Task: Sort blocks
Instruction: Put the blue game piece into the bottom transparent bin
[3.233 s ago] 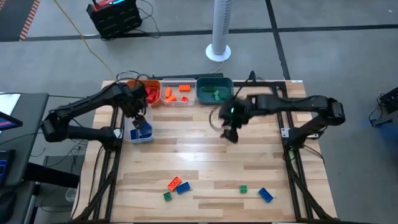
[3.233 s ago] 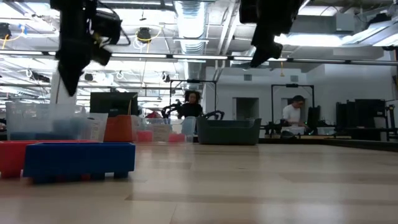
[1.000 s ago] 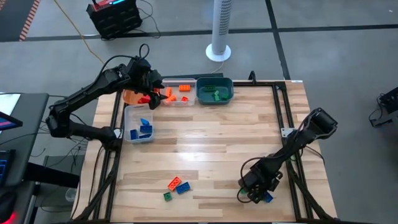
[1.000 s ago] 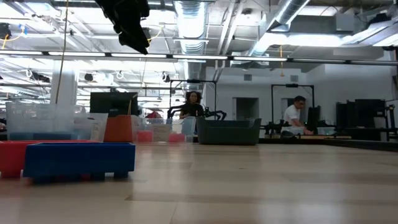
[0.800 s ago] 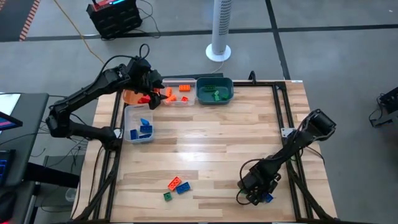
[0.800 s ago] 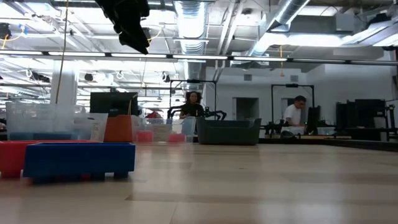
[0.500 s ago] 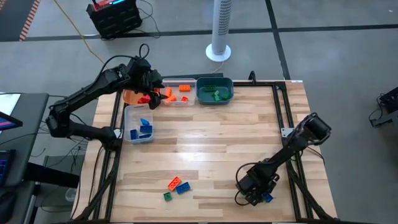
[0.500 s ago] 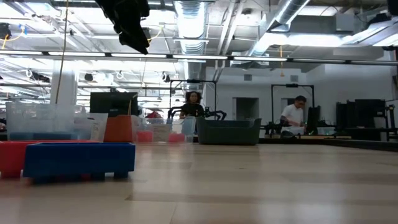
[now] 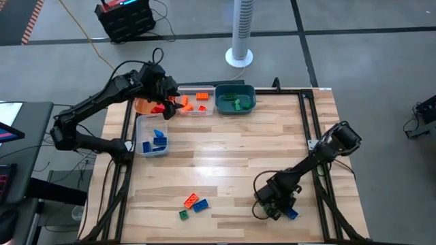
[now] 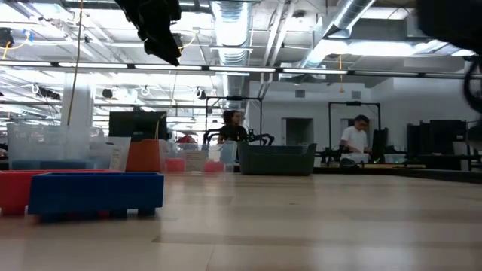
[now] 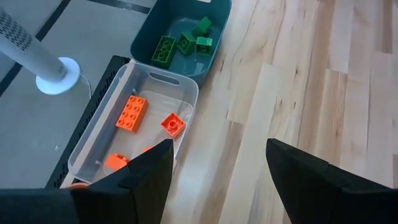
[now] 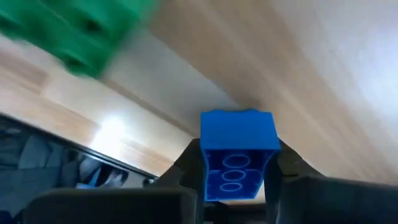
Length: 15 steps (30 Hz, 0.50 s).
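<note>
The right gripper (image 12: 236,171) clamps a blue block (image 12: 238,154) in its jaws, near a green block (image 12: 78,31). The left gripper (image 11: 214,180), jaws wide, hovers above the clear bin (image 11: 186,93).

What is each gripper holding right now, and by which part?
The right gripper pinches a blue block by its two opposite sides, near the table's front. The left gripper is open and empty above the back bins.

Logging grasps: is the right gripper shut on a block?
Yes, shut on the blue block. The right wrist view shows the right gripper with a dark finger against each side of it.
</note>
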### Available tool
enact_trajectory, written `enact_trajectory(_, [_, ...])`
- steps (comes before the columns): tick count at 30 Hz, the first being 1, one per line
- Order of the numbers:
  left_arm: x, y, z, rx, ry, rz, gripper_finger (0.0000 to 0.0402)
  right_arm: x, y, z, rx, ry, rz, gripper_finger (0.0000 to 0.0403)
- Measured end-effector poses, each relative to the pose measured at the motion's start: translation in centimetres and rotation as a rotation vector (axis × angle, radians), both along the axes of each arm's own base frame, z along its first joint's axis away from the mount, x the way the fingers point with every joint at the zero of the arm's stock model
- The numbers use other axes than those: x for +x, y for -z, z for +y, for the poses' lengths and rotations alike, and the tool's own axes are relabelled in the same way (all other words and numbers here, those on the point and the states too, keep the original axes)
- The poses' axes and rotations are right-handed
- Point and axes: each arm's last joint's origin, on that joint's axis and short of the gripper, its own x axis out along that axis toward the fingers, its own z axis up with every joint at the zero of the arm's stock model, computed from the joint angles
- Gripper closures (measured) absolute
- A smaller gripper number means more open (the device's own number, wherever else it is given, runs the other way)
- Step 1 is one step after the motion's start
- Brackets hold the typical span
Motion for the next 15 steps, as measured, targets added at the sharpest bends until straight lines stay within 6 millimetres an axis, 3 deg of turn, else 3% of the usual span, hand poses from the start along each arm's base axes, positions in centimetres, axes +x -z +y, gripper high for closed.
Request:
enact_trajectory(5, [-0.1, -0.1, 0.1, -0.094, 0.053, -0.061, 0.0152, 1.0, -1.5, -2.7, -0.084, 0.014, -0.103, 0.0315])
enact_trajectory(10, [-0.1, 0.1, 0.9, -0.088, 0.112, -0.101, 0.0152, 1.3, -4.1, -7.7, -0.261, 0.102, -0.179, 0.0315])
enact_trajectory(15, [0.7, 1.9, 1.5, -0.121, 0.161, -0.199, 0.0153, 2.2, -7.2, -13.2, -0.394, 0.246, -0.420, 0.0315])
